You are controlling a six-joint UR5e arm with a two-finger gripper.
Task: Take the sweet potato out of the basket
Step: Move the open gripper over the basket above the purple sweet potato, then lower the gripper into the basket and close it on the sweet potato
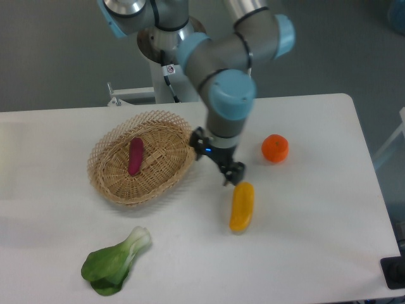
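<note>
The sweet potato is a slim magenta-purple root lying inside the basket, a tan woven oval on the left of the table. My gripper hangs just right of the basket's rim, above the top end of the yellow vegetable. It holds nothing that I can see. Its fingers are small and dark, and they are open. The gripper is well apart from the sweet potato.
A round orange fruit sits right of the gripper. A green leafy vegetable lies near the front edge, below the basket. The arm's base stands behind the table at the back.
</note>
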